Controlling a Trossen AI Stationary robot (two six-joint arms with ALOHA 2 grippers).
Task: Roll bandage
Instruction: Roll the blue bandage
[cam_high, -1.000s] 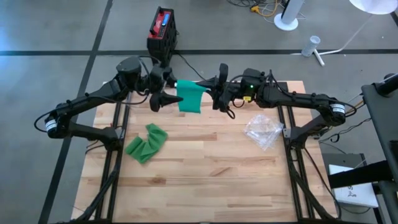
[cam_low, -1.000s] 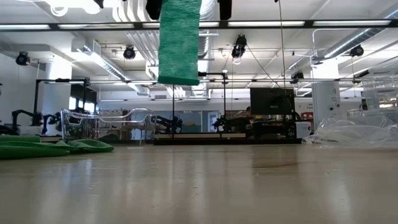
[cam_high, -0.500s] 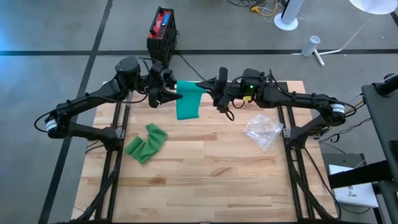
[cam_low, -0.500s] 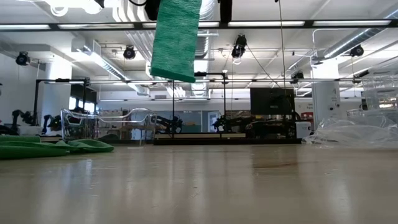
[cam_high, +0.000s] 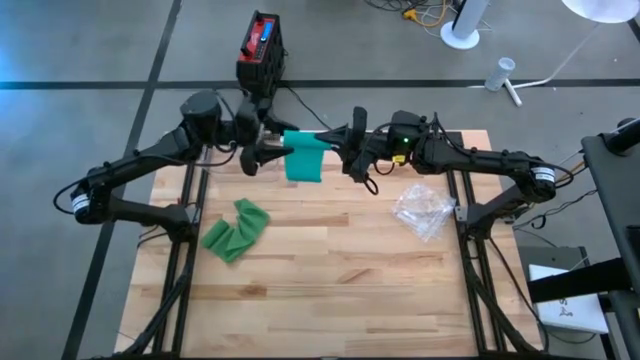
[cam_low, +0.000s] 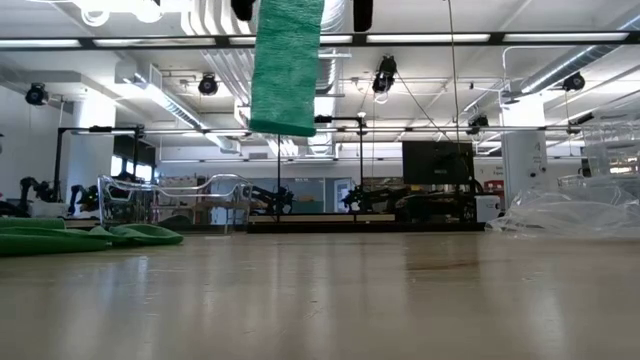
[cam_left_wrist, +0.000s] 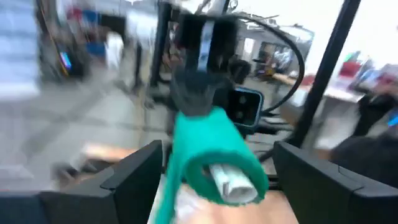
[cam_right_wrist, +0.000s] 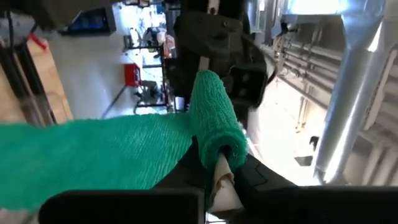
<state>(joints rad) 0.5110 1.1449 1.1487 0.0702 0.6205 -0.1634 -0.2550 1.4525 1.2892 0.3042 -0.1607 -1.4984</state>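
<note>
A green bandage (cam_high: 305, 160) hangs high above the table's far part between my two grippers. Its rolled part (cam_left_wrist: 214, 155) is wound around a white core, and its loose tail (cam_low: 286, 70) hangs straight down. My right gripper (cam_high: 340, 152) is shut on the core at the roll's right end. My left gripper (cam_high: 275, 153) is open at the left end, a finger (cam_left_wrist: 137, 183) on either side of the roll; I cannot tell whether they touch it. A green cloth (cam_high: 235, 230) lies crumpled on the table's left part. My right gripper pinches the white core (cam_right_wrist: 219, 180) between its two fingers (cam_right_wrist: 255, 180), where the core sticks out of the roll's end. It comes in level from the table's right, along the roll's axis. The roll is lifted clear, and the tail (cam_right_wrist: 93, 155) hangs slack below it.
A crumpled clear plastic bag (cam_high: 425, 210) lies on the table's right part. The wooden tabletop (cam_high: 330, 290) is bare toward its near edge. A red and black box (cam_high: 262, 45) stands on the floor beyond the far edge.
The bandage's hanging tail has swung a little to one side and come back to hanging straight. My left gripper has rolled slightly at the roll's left end. Both arms have stayed where they were.
</note>
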